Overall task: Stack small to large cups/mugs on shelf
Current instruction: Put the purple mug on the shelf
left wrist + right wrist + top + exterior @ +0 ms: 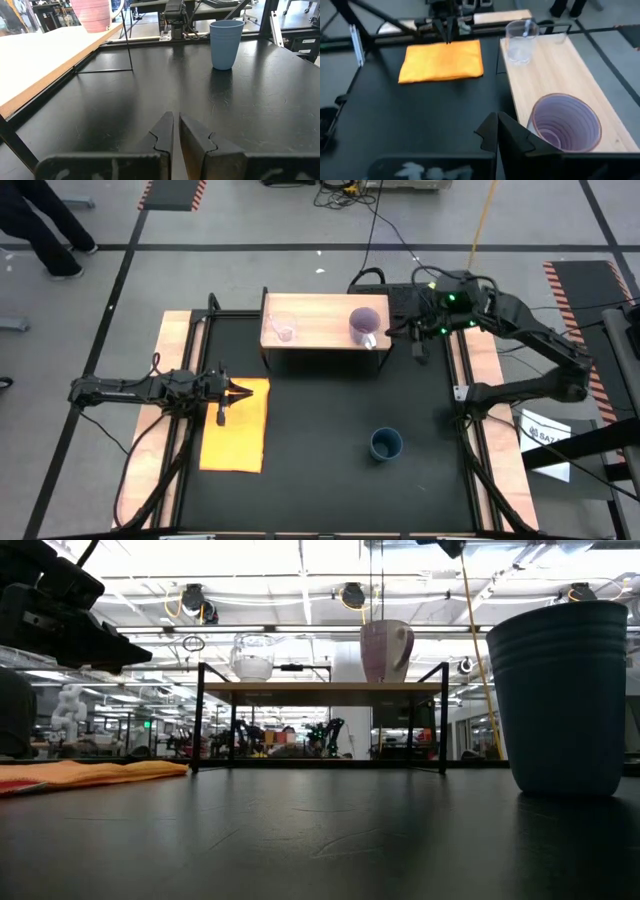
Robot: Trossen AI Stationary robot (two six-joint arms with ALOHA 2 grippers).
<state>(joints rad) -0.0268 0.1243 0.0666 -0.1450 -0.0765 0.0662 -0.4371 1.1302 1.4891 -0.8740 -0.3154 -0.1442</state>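
The light-wood shelf stands on thin black legs at the table's far middle. A clear glass cup stands on its left part and a light purple mug stands upright on its right part. A dark teal-blue cup stands upright on the black table, right of centre and nearer the front. My left gripper is shut and empty, over the yellow-orange mat. My right gripper is shut and empty, just right of the shelf's right end, beside the mug.
The yellow-orange mat lies flat on the table's left part. Light-wood side rails run along both long sides of the black table. There is open black surface between the mat and the teal-blue cup. A person's legs show on the floor at the far left.
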